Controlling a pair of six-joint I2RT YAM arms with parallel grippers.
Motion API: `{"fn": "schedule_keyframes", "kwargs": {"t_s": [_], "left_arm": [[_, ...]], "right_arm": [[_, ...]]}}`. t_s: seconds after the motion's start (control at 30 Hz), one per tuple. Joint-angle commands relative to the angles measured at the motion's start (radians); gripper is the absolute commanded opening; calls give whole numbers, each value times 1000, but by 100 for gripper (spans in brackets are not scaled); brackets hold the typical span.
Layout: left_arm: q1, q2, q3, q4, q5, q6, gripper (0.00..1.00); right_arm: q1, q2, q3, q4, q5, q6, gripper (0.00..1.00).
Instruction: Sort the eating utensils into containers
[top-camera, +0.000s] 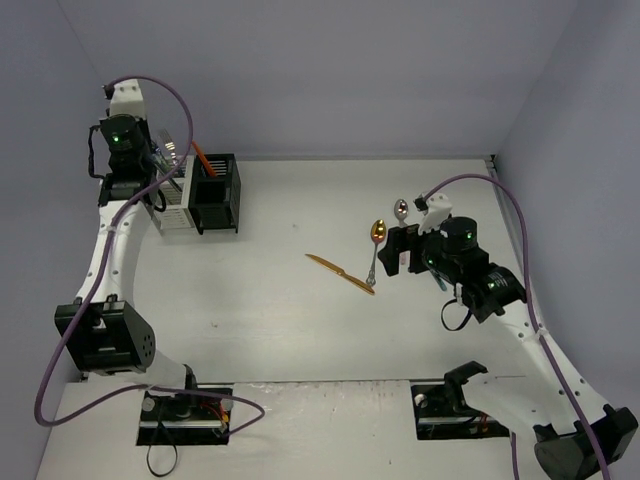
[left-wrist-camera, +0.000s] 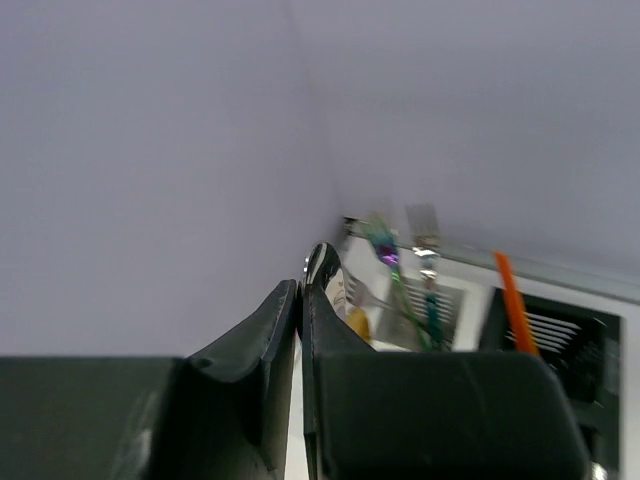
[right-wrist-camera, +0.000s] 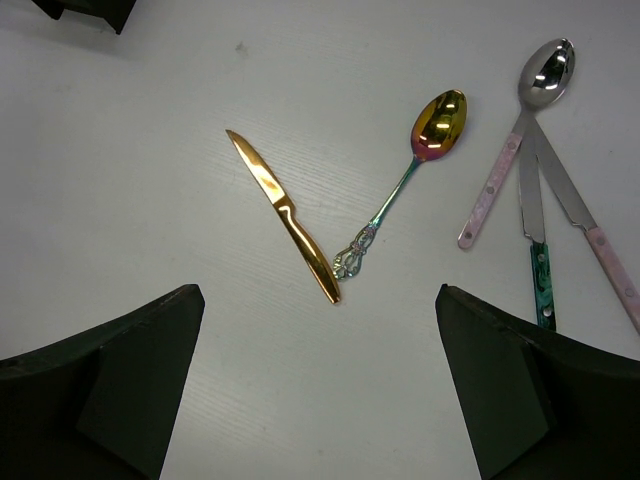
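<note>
In the right wrist view alone, pink-handled knife (right-wrist-camera: 600, 250).

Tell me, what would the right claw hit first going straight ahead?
Likely the gold knife, near its handle end: the open right gripper points down at it, though depth is unclear.

Glossy gold metal knife (right-wrist-camera: 283, 213) on matt table (right-wrist-camera: 130, 120).
</note>
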Motion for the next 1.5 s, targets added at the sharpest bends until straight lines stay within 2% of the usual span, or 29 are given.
{"fn": "schedule_keyframes", "kwargs": {"t_s": [0.0,0.47,0.83,0.97,1.0,1.07,1.13,1.27,1.3,1.47], "left_arm": [[48,44,60,197,-38,31,0],[86,173,-50,435,-15,7,0],[87,140,-215,461,21,-22,1],[87,115,-232,459,37,-35,22],[87,108,-232,457,41,-40,35],[87,80,-225,431,71,-55,52],[87,56,-200,378,121,-73,60],[84,14,-156,265,283,-149,66],[76,-6,-152,238,366,-188,67],[-26,-44,-146,145,579,-280,69]], "right_arm": [[-6,25,44,52,7,-18,100],[-9,59,50,52,29,-16,100],[-9,57,38,54,32,-7,100],[-9,52,39,54,21,-7,100],[-9,50,39,54,19,-8,100],[-9,42,37,52,19,-8,100],[-9,32,32,54,17,-8,100],[-9,19,20,54,14,-7,100],[-10,16,16,54,14,-6,100],[-11,12,12,52,25,10,100]]}}
